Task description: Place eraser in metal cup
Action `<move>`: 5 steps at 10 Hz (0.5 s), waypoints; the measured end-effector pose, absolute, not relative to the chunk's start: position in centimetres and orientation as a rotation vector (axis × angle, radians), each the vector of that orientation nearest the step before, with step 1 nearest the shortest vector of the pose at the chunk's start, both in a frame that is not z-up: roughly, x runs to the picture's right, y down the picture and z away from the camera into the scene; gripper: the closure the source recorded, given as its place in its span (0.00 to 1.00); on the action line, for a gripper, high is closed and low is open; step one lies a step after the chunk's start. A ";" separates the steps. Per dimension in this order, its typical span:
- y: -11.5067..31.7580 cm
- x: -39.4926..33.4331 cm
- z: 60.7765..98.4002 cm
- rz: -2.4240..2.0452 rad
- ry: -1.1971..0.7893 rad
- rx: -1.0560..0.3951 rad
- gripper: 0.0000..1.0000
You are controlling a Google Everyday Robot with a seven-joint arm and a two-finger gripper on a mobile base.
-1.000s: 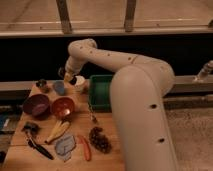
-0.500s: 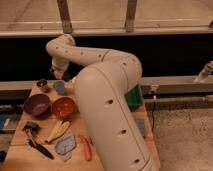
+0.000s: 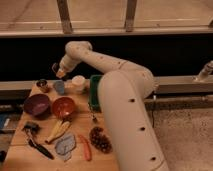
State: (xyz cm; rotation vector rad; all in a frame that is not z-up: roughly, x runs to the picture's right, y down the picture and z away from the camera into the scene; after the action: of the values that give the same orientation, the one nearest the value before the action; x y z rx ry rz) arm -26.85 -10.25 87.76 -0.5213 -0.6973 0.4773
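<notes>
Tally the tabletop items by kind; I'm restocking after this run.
Cups: 3, metal cup, blue-grey, white
Bowls: 2, purple, orange
Green bin: 1
Banana: 1
Grapes: 1
Total of these: 8
Gripper hovers above the cups.

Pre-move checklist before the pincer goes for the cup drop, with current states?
1. Metal cup in view at table's back left corner: ok.
2. Cup upright: ok.
3. Pincer position: above and right of the metal cup, over the blue-grey cup, not yet over target: not ok.
4. Eraser in pincer: cannot tell.
5. White cup stands apart from the metal cup: ok.
</notes>
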 end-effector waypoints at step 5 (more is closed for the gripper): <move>-13.0 -25.0 87.5 0.604 -1.054 -0.477 0.84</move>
State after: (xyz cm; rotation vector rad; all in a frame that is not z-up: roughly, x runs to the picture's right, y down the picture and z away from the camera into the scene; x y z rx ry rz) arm -25.02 -13.03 87.55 -0.4769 -1.0537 0.6042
